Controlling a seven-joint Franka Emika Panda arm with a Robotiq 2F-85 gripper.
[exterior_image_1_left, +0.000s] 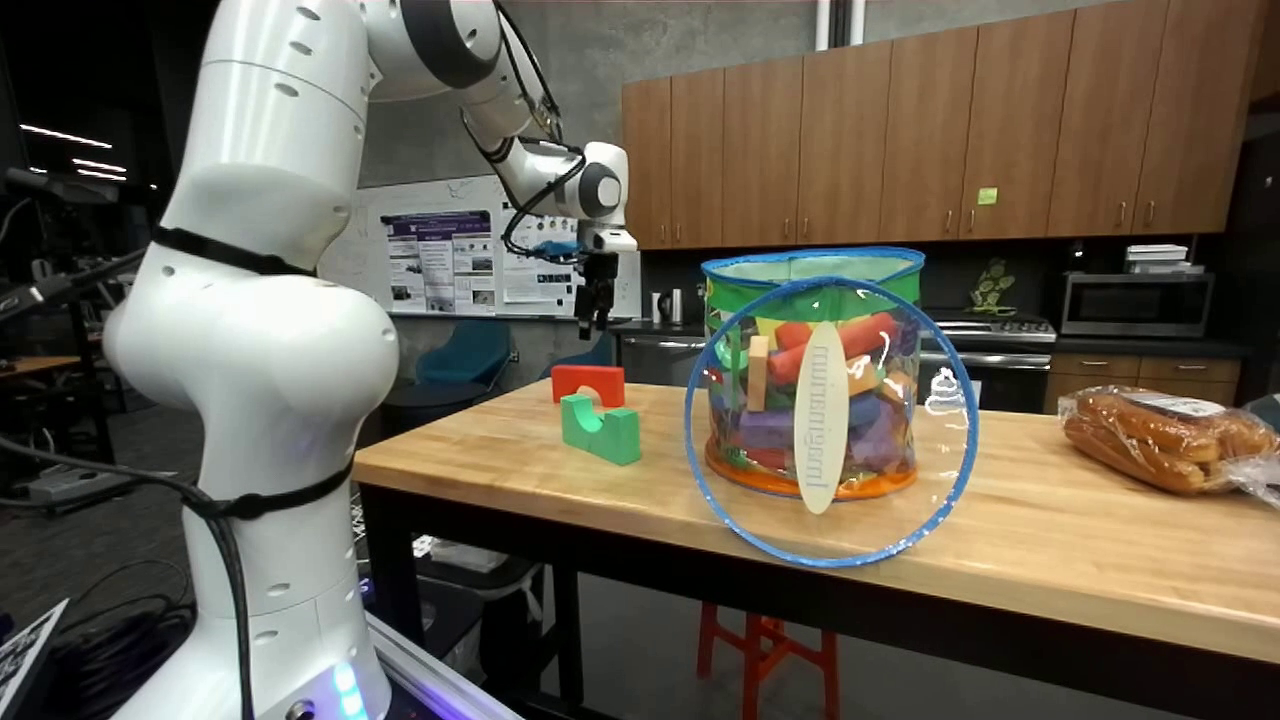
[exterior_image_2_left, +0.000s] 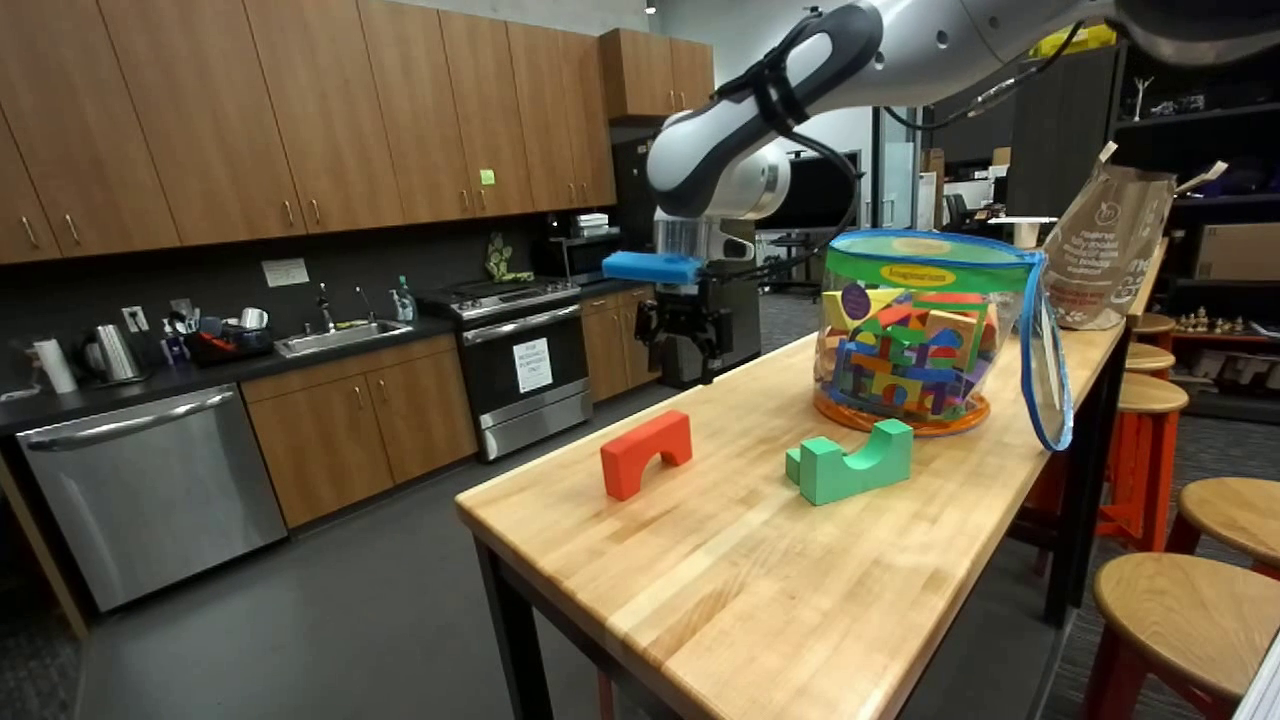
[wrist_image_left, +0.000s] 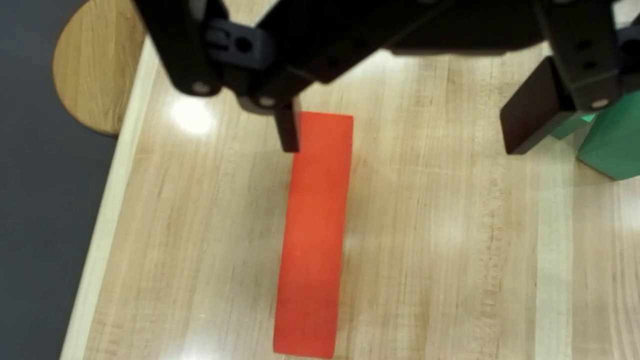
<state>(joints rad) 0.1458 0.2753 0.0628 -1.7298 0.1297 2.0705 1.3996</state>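
My gripper (wrist_image_left: 403, 147) is open, its jaws wide apart, and mostly tabletop shows between them in the wrist view. Below it a red arch block (wrist_image_left: 315, 235) stands on the wooden table, apart from the fingers. One finger's pad (wrist_image_left: 288, 132) overlaps the block's end in that picture. Both exterior views have the gripper (exterior_image_1_left: 595, 320) (exterior_image_2_left: 683, 360) hanging higher than the red arch (exterior_image_1_left: 588, 374) (exterior_image_2_left: 625, 465). A green block (exterior_image_1_left: 615, 440) (exterior_image_2_left: 845, 478) with a curved hollow sits nearby, partly hidden by the other finger in the wrist view. Some green sticks out behind it; cannot tell whether it is separate.
A clear bucket (exterior_image_2_left: 925, 245) of coloured blocks stands on the table (exterior_image_2_left: 700, 590), its round lid (exterior_image_1_left: 960, 490) hanging open. Farther along are bagged bread (exterior_image_1_left: 1170, 440) and a paper bag (exterior_image_2_left: 1110, 240). Stools (exterior_image_2_left: 1190, 610) line one side. A table edge (wrist_image_left: 107, 227) runs beside the red arch.
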